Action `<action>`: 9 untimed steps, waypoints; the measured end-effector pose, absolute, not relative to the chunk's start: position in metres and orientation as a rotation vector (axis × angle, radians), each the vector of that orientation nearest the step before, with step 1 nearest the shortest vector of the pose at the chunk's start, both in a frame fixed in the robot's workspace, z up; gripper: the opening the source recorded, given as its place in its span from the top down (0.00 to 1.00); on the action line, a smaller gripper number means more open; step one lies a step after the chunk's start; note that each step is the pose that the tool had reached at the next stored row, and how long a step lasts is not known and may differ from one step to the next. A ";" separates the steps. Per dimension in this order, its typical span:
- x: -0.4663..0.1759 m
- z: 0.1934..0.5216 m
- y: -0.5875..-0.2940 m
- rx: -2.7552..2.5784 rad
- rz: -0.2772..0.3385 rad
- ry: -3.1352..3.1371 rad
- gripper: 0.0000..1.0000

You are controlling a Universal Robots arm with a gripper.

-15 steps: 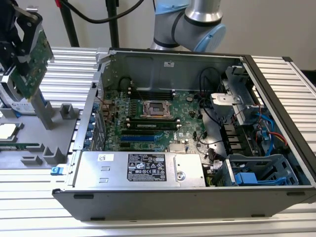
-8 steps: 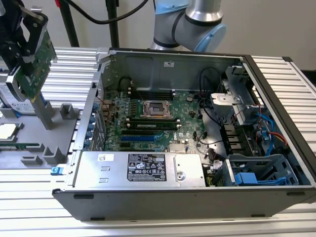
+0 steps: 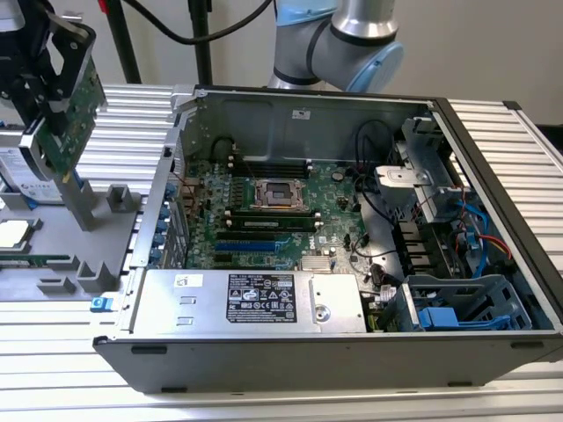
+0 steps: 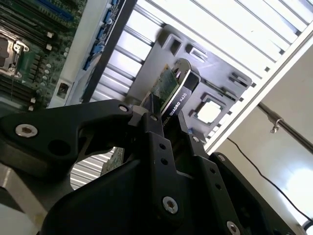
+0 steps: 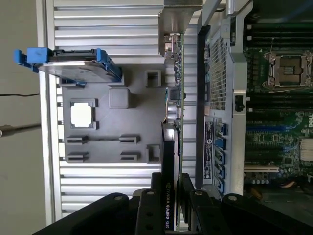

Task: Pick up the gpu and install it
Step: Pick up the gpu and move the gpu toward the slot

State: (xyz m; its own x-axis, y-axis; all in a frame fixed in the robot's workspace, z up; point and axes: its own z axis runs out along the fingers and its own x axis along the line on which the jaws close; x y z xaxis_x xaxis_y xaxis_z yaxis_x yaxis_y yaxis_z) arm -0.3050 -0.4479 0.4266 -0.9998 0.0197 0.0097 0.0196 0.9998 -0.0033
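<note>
The work stands on a silvery ribbed metal table (image 3: 519, 141) made of long parallel profiles, which both wrist views also show (image 5: 107, 29) (image 4: 234, 39). Behind it, in the exterior view, is a plain pale wall (image 3: 475, 44) without window or picture. Two black upright poles (image 3: 203, 44) stand before this wall, toward the exterior view's left. Beyond the table edge the first wrist view shows a flat beige surface (image 5: 19, 161), crossed by a thin dark cable (image 5: 19, 93); whether it is floor or wall I cannot tell. In the second wrist view a bright patch of light (image 4: 299, 188) lies on this pale surface.
</note>
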 end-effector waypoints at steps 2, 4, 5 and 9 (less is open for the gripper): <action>-0.303 0.427 -0.448 -0.031 0.005 -3.130 1.00; -0.301 0.427 -0.448 -0.031 0.005 -3.127 1.00; -0.300 0.427 -0.448 -0.031 0.005 -3.126 1.00; -0.296 0.427 -0.448 -0.031 0.005 -3.121 1.00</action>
